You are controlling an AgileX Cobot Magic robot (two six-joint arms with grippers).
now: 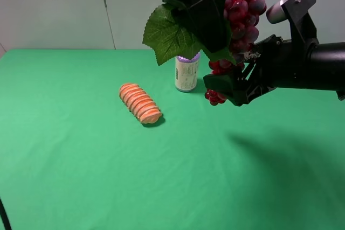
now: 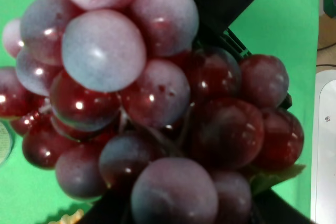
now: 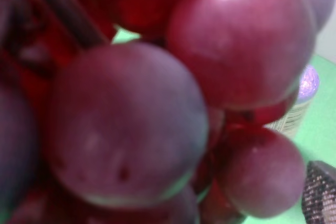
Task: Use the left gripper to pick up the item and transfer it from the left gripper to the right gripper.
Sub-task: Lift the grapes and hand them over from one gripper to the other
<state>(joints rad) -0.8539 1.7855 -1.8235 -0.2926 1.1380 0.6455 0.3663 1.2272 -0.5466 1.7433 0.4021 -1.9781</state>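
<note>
Dark red bunch of grapes (image 1: pixel 245 9) held high above the purple-topped can (image 1: pixel 187 72), clamped in the left gripper (image 1: pixel 211 28), jaw tips hidden by leaves (image 1: pixel 168 36), right gripper (image 1: pixel 233 89) at the lowest grapes, open and not gripping yet, wrist views filled by grapes

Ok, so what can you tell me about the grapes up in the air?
The grapes are a glossy, plastic-looking bunch of dark red and purple balls with broad green leaves. The bunch hangs above the green table, touching nothing below. The left end effector grips it from above; the right end effector is at its lower end, open and not gripping yet.
</note>
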